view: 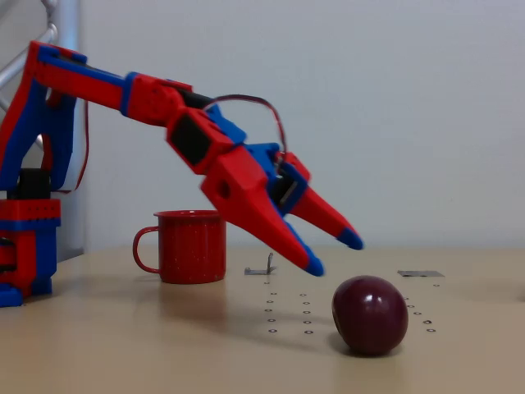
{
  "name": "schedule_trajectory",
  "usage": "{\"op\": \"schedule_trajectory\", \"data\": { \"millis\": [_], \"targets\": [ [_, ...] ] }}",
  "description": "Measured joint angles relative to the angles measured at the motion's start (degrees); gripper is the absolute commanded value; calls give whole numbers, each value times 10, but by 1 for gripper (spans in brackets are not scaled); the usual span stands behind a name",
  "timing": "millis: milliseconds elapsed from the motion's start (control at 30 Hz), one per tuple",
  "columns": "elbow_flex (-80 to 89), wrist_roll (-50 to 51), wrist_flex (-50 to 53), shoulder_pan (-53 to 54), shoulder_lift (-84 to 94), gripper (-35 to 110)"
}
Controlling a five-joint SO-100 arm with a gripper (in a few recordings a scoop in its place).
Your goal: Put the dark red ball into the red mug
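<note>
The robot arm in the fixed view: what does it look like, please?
The arm is red plastic with blue parts and black motor blocks. A thin dark red cable loops above the wrist. Its tool has two long, tapering red fingers with blue tips.

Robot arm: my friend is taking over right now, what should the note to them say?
End effector: open, holding nothing, tilted down and poised above and just left of the dark red ball in the fixed view, not touching it.
Dark red ball: resting on the table, near the front, to the right.
Red mug: upright farther back on the left, handle pointing left; its inside cannot be seen from here.
Done: nothing yet; the ball is ungrasped.
Left: lower onto the ball, close on it, carry it to the mug, drop it in.
</note>
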Motion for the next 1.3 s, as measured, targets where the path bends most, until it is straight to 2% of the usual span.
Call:
{"op": "schedule_trajectory", "data": {
  "millis": [467,1300],
  "targets": [
    [-69,-1,-14,-2,-105,33],
    [-98,-4,-14,-22,-155,33]
  ]
}}
